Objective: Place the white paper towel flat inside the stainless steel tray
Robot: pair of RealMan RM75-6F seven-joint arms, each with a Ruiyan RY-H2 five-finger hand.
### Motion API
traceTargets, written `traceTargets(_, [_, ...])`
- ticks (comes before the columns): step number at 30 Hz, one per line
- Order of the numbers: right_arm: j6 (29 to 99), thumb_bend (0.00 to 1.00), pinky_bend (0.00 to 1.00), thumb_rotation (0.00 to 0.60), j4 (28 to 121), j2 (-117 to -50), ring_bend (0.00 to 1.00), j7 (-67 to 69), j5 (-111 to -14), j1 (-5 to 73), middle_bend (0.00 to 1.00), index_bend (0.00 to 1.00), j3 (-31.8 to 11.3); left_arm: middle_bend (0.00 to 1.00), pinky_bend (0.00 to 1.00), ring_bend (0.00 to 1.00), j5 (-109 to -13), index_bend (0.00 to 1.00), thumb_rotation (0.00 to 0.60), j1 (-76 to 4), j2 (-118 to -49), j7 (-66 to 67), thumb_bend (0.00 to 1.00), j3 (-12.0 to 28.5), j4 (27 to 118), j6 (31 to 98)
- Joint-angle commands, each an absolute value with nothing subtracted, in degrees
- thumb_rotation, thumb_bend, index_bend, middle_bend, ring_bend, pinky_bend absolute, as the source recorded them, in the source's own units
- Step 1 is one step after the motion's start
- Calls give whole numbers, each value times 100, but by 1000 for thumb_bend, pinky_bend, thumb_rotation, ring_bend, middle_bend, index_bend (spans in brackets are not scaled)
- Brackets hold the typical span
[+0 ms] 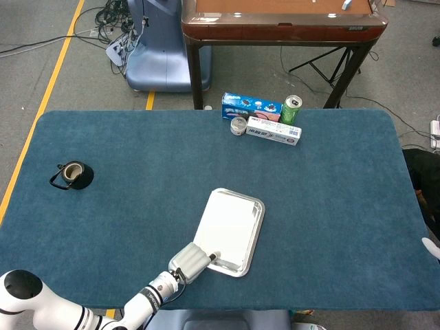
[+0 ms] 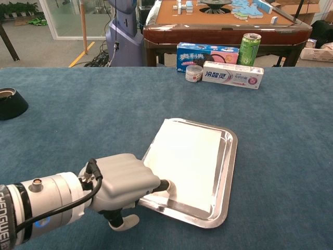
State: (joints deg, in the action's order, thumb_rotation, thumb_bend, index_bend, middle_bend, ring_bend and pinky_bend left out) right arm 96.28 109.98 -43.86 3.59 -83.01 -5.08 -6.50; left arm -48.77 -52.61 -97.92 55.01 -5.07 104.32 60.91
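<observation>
Left hand (image 2: pixel 122 182), grey and knuckled, sits at the near left corner of a shiny rectangular stainless steel tray (image 2: pixel 227 172) on a dark blue felt-covered counter (image 2: pixel 78 114). Its fingers are curled in, and one fingertip (image 2: pixel 165 184) presses down on the near corner of a white paper towel (image 2: pixel 187 156); whether anything is pinched beneath cannot be told. In the head view the same left hand (image 1: pixel 191 261) shows at the tray (image 1: pixel 255 234) corner, with its silver and white forearm running off toward the lower left. Of the right hand, only a fingertip appears, at the right edge of the head view.

The towel (image 1: pixel 227 227) lies flat inside the tray, covering most of the floor, its edges roughly parallel to the tray walls, with bare metal showing along the right side and near edge.

At the far edge of the counter stands a cluster: a blue biscuit box (image 2: pixel 207 56) with white Chinese characters, a small round silver tin (image 2: pixel 194 73) in front of it, a long white and pink toothpaste carton (image 2: pixel 232 74) with blue Chinese lettering too small to read surely, and a green drink can (image 2: pixel 250 48). At the far left rests a black round-based object (image 1: pixel 71 174) with a tan top. Beyond the counter stands a brown wooden table (image 2: pixel 218 23) carrying small tiles.
</observation>
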Motion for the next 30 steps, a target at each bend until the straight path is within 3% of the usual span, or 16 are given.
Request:
traceTargets(1, [9624, 118, 407, 600, 10996, -4389, 252, 357, -8297, -505, 345, 298, -652, 1000, 927, 860, -4851, 151, 600, -5259, -9795, 5510, 394, -499, 10404, 6092])
traceTargets(16, [9625, 119, 407, 600, 11006, -4376, 252, 394, -8338, -513, 345, 298, -638, 1000, 928, 860, -5238, 151, 600, -5097, -9524, 5408, 394, -631, 10688, 6282])
traceTargets(25, [9508, 119, 407, 600, 11012, -4403, 252, 318, -8322, -465, 345, 298, -616, 993, 927, 852, -5786, 150, 600, -4775, -9053, 5341, 394, -800, 11223, 6826])
traceTargets(30, [9385, 119, 407, 600, 11033, -4452, 252, 179, -8286, -411, 345, 298, -595, 894, 889, 777, -6253, 129, 600, -4405, -8579, 5089, 394, -868, 11470, 7395])
